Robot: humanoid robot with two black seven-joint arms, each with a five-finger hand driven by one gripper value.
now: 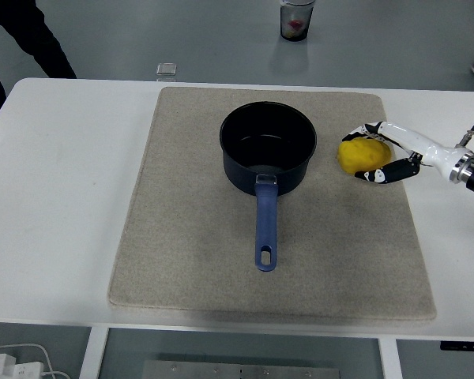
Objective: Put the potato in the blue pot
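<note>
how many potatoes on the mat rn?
0. The potato is just above the beige mat, just right of the blue pot, with the right robot hand closed around it. The pot looks empty; nothing seems hidden.

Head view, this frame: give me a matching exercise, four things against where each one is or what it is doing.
Things:
1. potato
2. blue pot
3. right hand
4. clear cup

Places or states:
A. beyond the table's far edge
B. on the mat, handle toward the near edge
C. closed around the potato
D. right of the pot, between fingers

Pairs: 1-D, 2-B, 3-C, 4-A
</note>
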